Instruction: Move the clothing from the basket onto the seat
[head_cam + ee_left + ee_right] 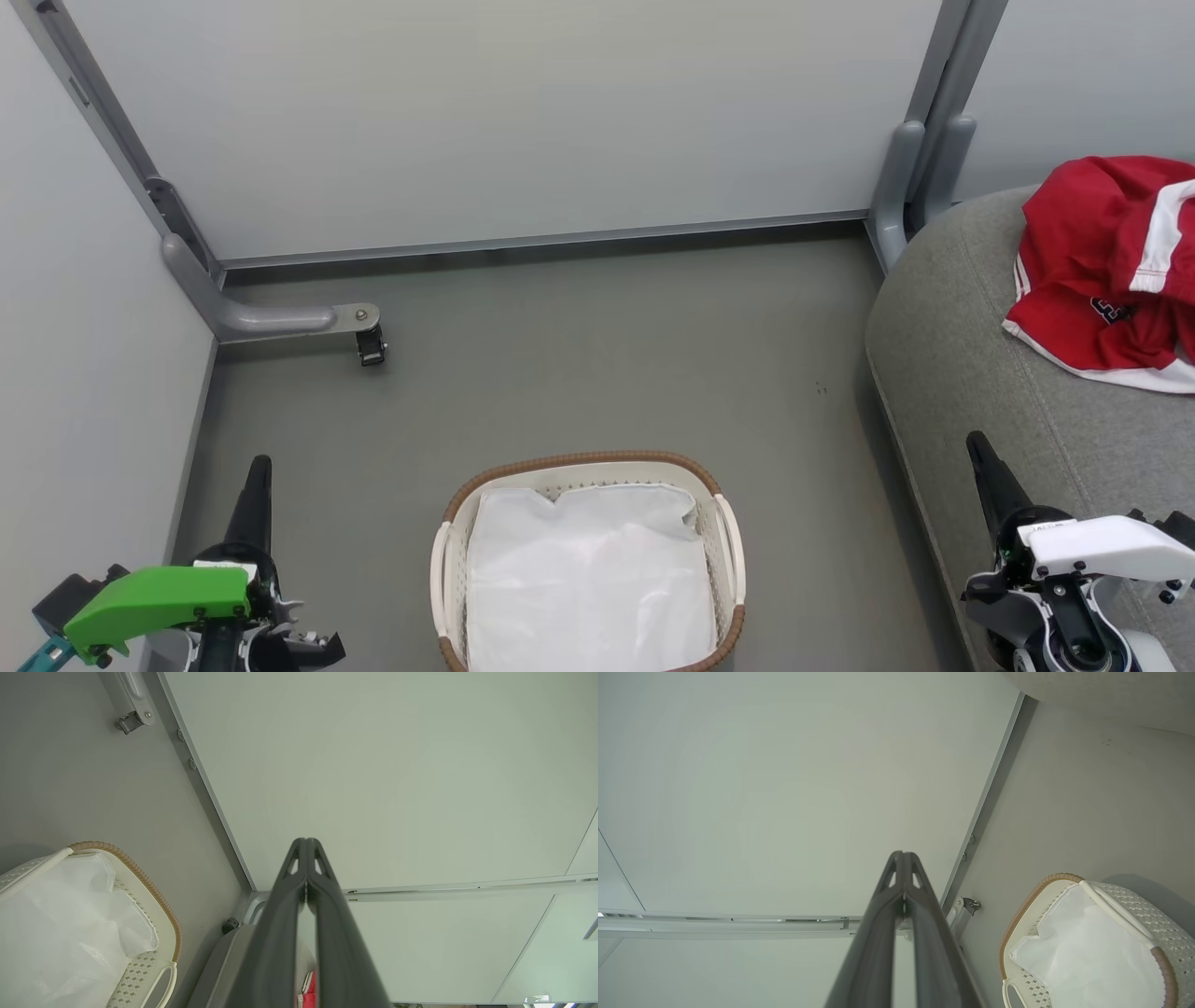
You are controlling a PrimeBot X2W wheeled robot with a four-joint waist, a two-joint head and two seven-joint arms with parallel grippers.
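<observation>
Lying on the seat (pixel 971 373) at far right of head view, the clothing (pixel 1102 271) is a crumpled red heap w/ white trim & a bit of dark print showing. It sits on the seat's top, well apart from the basket (pixel 583 461).

Basket stands on the floor (pixel 607 355) at bottom centre, between the 2 arms, near the seat's edge but not touching it. White liner (pixel 588 579) is spread inside, wrinkled. Brown woven rim at near & far ends, white handles at the sides.

L end effector (pixel 260 467) is at lower left, fingers pressed together tip to tip, gripping nothing, pointing up that view over floor, left of basket. L wrist view: tips closed against pale wall panel (pixel 513 121), basket at lower left, sliver of red low between the fingers.

R end effector (pixel 978 446) is at lower right, likewise fully closed & empty, its tip showing against the seat, apart from the clothing. R wrist view: tips meet, basket w/ liner at lower right, seat at top right corner.

Small black caster (pixel 371 347) on a grey frame foot sits on floor at rear left, near the wall corner.
</observation>
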